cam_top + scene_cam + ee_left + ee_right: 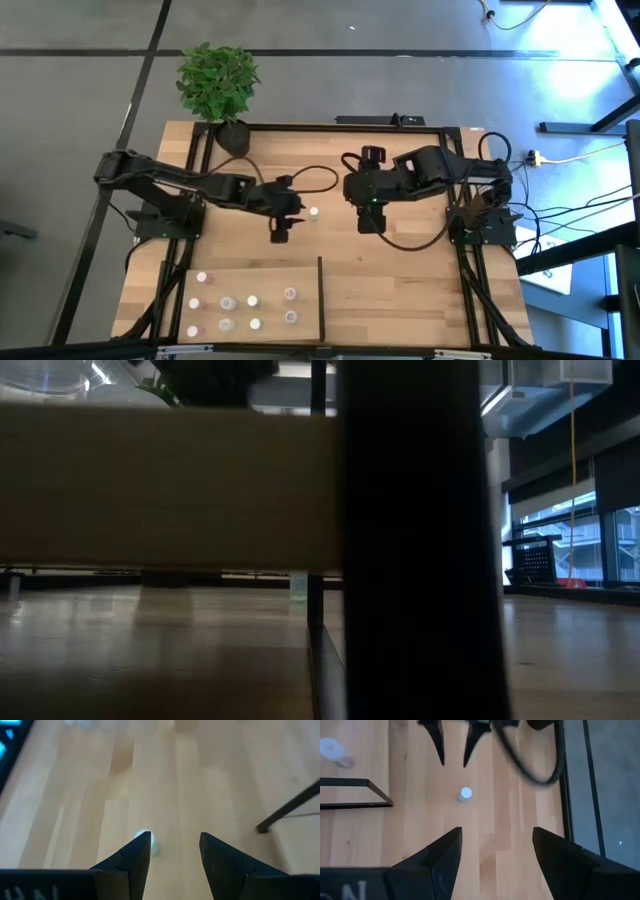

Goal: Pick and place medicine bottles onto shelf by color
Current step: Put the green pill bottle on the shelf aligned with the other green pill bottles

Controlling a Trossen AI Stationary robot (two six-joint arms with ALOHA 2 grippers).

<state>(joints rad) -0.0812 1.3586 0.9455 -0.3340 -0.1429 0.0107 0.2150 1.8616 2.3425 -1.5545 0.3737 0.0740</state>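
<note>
One small white-capped medicine bottle stands upright on the tabletop between the two arms, also visible in the right wrist view. My left gripper is open just beside it, slanting down; the bottle peeks out past one fingertip and I see no touch. My right gripper hangs open higher up, to the bottle's right, with nothing between its fingers. Several more bottles stand on the shelf at the near left.
A black plant pot with a green plant stands at the far left of the table. The shelf's black divider bar rises near the left gripper. In the low view a wooden board and a dark post block most of the scene.
</note>
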